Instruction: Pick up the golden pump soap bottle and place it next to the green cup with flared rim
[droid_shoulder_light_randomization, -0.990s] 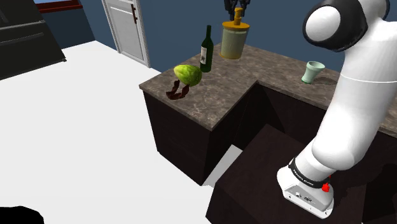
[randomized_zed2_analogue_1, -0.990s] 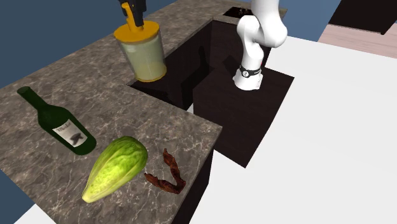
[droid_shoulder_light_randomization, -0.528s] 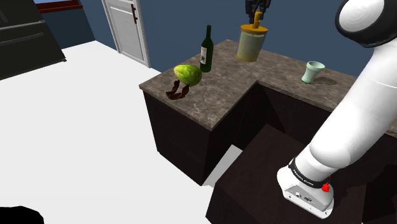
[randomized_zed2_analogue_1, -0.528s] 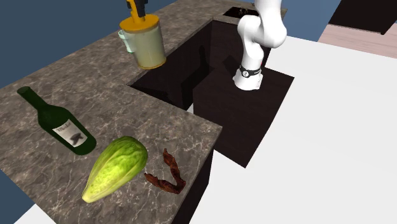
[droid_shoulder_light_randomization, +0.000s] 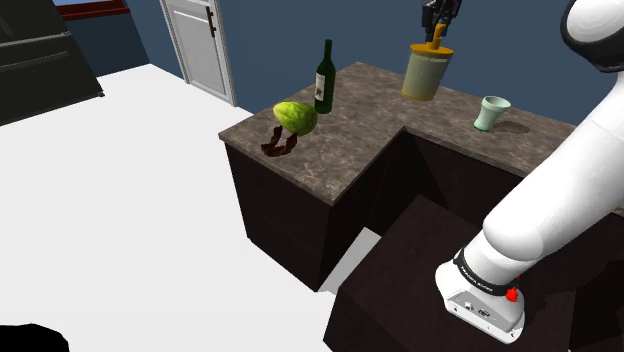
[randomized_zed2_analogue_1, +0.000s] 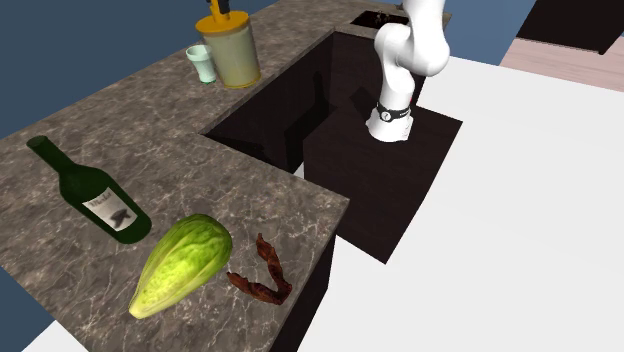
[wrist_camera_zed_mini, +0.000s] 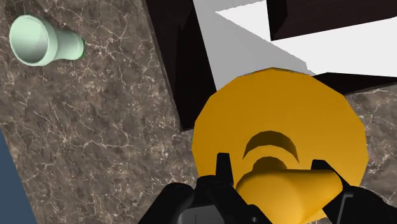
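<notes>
Above the back stretch of the dark marbled counter (droid_shoulder_light_randomization: 355, 150), the black gripper (droid_shoulder_light_randomization: 438, 22) is hanging from the white arm (droid_shoulder_light_randomization: 560, 180) and clamping its two fingers (wrist_camera_zed_mini: 222, 170) on the orange pump head of the soap bottle (droid_shoulder_light_randomization: 426, 74); in the wrist view the fingers are pressing the spout from both sides, just over the bottle's round orange cap. The bottle, pale yellow-green in the body with an orange top, is hanging slightly tilted in the shoulder view, its base low over the stone near the counter's inner edge; whether it is touching the surface I cannot tell. The pale green cup (droid_shoulder_light_randomization: 491, 112) with the flared rim is standing upright on the same counter; in the shoulder view it is sitting to the bottle's right with a strip of bare stone between them, while in the second exterior view it is peeking out just at the bottle's left, partly covered by it. Well apart from both, on the counter's nearer wing, a dark green wine bottle (droid_shoulder_light_randomization: 324, 78) is standing beside a head of lettuce (droid_shoulder_light_randomization: 296, 117); some curled brown strips (droid_shoulder_light_randomization: 278, 145) are lying just in front of the lettuce at the counter's edge. The arm is rising from its dark box stand (droid_shoulder_light_randomization: 410, 270) on the white floor.
</notes>
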